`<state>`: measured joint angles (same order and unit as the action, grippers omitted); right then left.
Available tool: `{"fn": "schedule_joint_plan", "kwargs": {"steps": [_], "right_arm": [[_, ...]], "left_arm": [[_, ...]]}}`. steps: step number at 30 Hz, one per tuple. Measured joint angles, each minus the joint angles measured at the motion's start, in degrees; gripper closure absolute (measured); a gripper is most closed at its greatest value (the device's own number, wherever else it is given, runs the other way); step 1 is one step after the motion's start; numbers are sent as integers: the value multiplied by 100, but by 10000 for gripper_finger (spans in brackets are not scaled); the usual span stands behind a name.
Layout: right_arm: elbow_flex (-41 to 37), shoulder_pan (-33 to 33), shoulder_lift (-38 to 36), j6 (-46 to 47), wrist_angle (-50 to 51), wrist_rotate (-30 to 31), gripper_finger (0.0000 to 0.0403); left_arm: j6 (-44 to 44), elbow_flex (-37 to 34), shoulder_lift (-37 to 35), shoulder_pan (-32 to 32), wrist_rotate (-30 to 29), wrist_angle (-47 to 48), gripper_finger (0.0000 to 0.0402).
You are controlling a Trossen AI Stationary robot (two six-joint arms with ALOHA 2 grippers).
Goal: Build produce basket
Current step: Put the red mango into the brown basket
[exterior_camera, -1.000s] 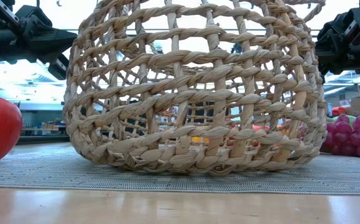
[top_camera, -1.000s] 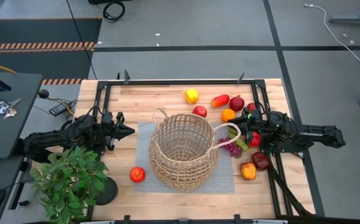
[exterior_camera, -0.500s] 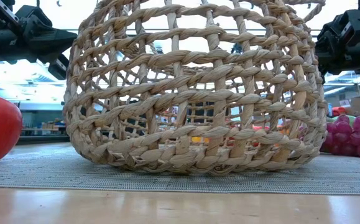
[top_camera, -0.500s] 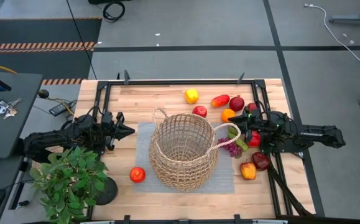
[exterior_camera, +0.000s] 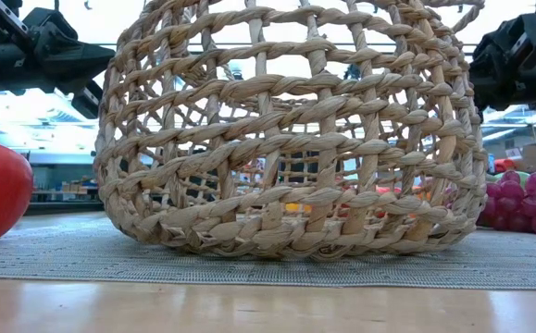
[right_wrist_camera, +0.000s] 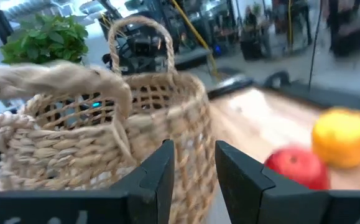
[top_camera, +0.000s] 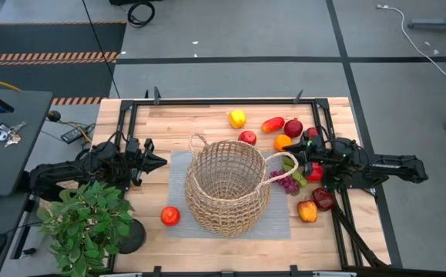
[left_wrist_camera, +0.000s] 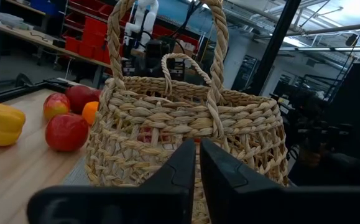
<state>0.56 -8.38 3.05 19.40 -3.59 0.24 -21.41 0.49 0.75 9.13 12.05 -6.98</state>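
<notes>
Basket point(top_camera: 227, 187), round, tan, open-weave wicker, sits mid-surface on a grey mat point(top_camera: 178, 165), nothing in it yet by the look of things. Produce lies mostly toward the right edge: purple grapes point(top_camera: 288, 184) touching the basket's right loop handle, a dark red fruit point(top_camera: 323, 199) and an orange pepper point(top_camera: 307, 211) just beyond. Right tool point(top_camera: 296, 166), fingers partly open and holding nothing, hovers right over that cluster, so the right arm is nearer. Left tool point(top_camera: 161, 161), pressed shut, points at the basket from the left edge, arm stretched low.
</notes>
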Motion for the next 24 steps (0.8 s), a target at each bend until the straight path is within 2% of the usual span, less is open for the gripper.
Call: {"fn": "schedule_joint_plan", "kwargs": {"steps": [2, 6, 10, 13, 16, 20, 24], "right_arm": [[68, 0, 20, 397, 457, 224, 281], [590, 0, 300, 483, 1593, 1061, 282], [1164, 0, 814, 553, 2142, 2056, 289], [1541, -54, 1363, 753, 2674, 2568, 295], [1856, -232, 1949, 827, 2818, 2531, 300], [2354, -531, 2745, 1131, 2821, 2123, 304], [2998, -912, 3404, 1192, 3387, 1894, 305]], "left_arm": [[4, 2, -2, 0, 0, 2, 373], [4, 1, 0, 1, 0, 0, 367], [4, 1, 0, 0, 0, 0, 366], [0, 2, 0, 2, 0, -2, 370], [0, 2, 0, 2, 0, 0, 374], [0, 0, 0, 2, 0, 0, 371], [0, 0, 0, 0, 0, 1, 366]]}}
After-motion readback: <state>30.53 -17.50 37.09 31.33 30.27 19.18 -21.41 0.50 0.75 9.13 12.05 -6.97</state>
